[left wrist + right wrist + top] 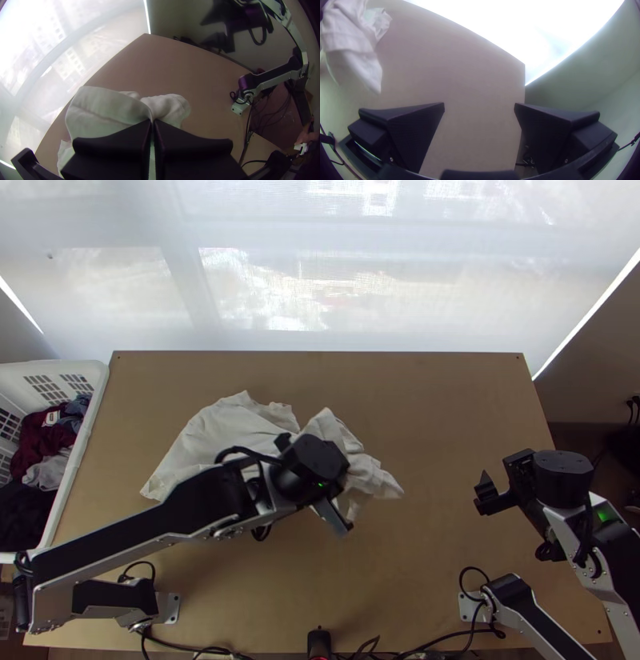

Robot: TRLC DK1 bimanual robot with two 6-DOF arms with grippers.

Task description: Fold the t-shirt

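**While my left gripper [314, 464] pinches the t-shirt [216, 436], my right gripper [524, 486] stands wide apart**

As the top view shows, the off-white t-shirt lies on the left and middle part of the table [432, 412], near the centre between its far and near edges; its left portion is loosely spread and wrinkled, while its right portion is bunched, with a raised fold beside my left gripper. In the left wrist view, my two black fingers [113, 146] are pressed together, with cloth gathered to their tips and held between them; I cannot tell which part of the garment this is. In the right wrist view, my other pair of fingers [410, 130] is spread broadly, with a bare gap between the tips; this gripper is over the right side of the table, well apart from the cloth.

At the table's left end stands a white basket [94, 372], holding a dark red garment [38, 440], a grey one [48, 472] and a black one [28, 508]; a window with a sheer covering [264, 284] extends along the far side; cables [440, 638] run along the near edge, around a small black device [318, 644] at its middle.
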